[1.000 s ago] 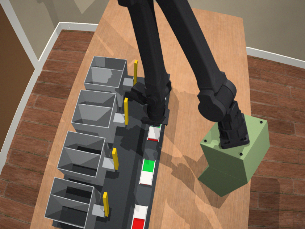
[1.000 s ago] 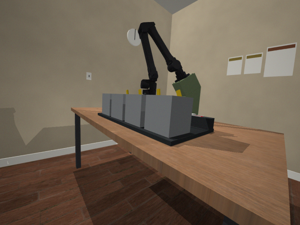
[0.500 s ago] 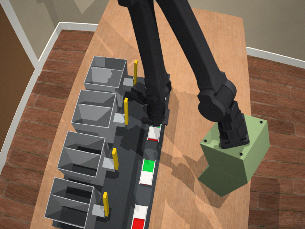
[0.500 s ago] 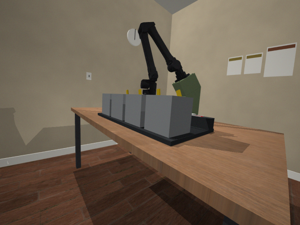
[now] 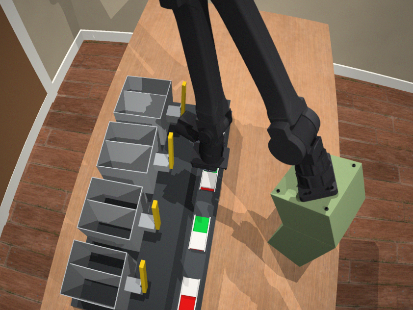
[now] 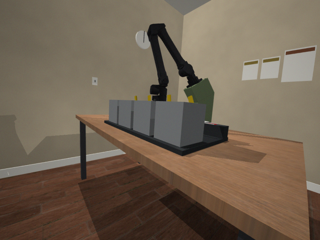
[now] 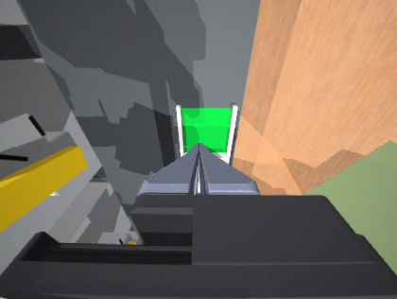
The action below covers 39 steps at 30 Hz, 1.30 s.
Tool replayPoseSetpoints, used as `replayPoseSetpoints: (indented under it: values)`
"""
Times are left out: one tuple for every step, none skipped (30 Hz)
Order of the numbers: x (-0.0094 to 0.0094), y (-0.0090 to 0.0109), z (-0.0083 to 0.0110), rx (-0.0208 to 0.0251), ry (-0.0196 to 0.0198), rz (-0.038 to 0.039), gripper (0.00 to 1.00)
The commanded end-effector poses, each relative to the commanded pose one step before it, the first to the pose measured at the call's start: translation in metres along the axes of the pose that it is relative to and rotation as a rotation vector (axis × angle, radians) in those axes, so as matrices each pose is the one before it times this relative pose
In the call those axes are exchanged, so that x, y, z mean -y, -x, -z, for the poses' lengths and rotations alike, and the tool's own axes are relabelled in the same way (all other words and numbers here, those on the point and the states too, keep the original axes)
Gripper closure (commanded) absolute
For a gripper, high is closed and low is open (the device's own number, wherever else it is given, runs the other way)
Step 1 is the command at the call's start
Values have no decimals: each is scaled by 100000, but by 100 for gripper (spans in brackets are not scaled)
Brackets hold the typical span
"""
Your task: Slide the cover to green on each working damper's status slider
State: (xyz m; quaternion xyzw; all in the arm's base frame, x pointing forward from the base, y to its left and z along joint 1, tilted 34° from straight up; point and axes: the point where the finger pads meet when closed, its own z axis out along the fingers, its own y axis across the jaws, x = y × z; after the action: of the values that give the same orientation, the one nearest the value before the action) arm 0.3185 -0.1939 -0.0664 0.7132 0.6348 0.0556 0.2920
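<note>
Four grey duct dampers (image 5: 128, 146) (image 6: 178, 122) stand in a row on a dark base (image 5: 173, 200), each with a yellow lever (image 5: 170, 150). My gripper (image 5: 210, 166) (image 7: 198, 149) is shut on nothing. Its tips sit low on the second slider from the far end. That slider's white cover (image 5: 208, 180) shows a thin red strip at its near end, and its green window (image 7: 207, 128) is in front of the fingertips. The third slider (image 5: 201, 224) shows green. The nearest slider (image 5: 186, 302) shows red. The arm hides the farthest slider.
The arm's green pedestal (image 5: 320, 213) (image 6: 202, 97) stands on the wooden table (image 5: 253, 186) to the right of the base. In the exterior view the dampers hide the sliders and the fingertips.
</note>
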Motion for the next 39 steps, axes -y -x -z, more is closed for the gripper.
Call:
replayPoseSetpoints:
  values:
    - [1695, -1424, -120, -2338, -2583, 627, 100]
    - [0, 0, 0, 0, 0, 0, 100]
    - [0, 0, 0, 0, 0, 0, 100]
    - [0, 0, 0, 0, 0, 0, 100]
    - [0, 0, 0, 0, 0, 0, 100]
    - [0, 0, 0, 0, 0, 0, 100]
    - [0, 0, 0, 0, 0, 0, 100]
    - [0, 0, 0, 0, 0, 0, 100]
    - [0, 0, 0, 0, 0, 0, 100]
    - [0, 0, 0, 0, 0, 0, 100]
    - [0, 0, 0, 0, 0, 0, 100]
    - [0, 0, 0, 0, 0, 0, 100]
    - [0, 0, 0, 0, 0, 0, 100]
    - [0, 0, 0, 0, 0, 0, 100]
    - [0, 0, 0, 0, 0, 0, 100]
    - [0, 0, 0, 0, 0, 0, 100]
    - [0, 0, 0, 0, 0, 0, 100]
    - [0, 0, 0, 0, 0, 0, 100]
    - [0, 0, 0, 0, 0, 0, 100]
    - [0, 0, 0, 0, 0, 0, 100]
    - [0, 0, 0, 0, 0, 0, 100]
    - [0, 0, 0, 0, 0, 0, 100]
    - [0, 0, 0, 0, 0, 0, 100]
    - [0, 0, 0, 0, 0, 0, 100]
    - [0, -1, 0, 2, -1, -9, 100]
    - [1, -4, 0, 9, -4, -50, 100]
    - [2, -10, 0, 18, -9, -94, 100]
    - [3, -18, 0, 20, -10, -116, 100]
    - [3, -29, 1, 14, -8, -66, 100]
    - [3, -38, 1, 8, -6, 2, 100]
    - [4, -45, 1, 11, -8, 3, 100]
    - [4, -51, 1, 8, -7, 3, 100]
    - [4, -54, 1, 1, -4, 3, 100]
    - [3, -54, 1, 1, -5, 3, 100]
    - [4, -50, 1, 13, -9, 3, 100]
    - [2, -48, 1, -9, 0, 3, 100]
    - [0, 0, 0, 0, 0, 0, 100]
    - [0, 0, 0, 0, 0, 0, 100]
    - [-1, -47, 1, -47, 16, 2, 100]
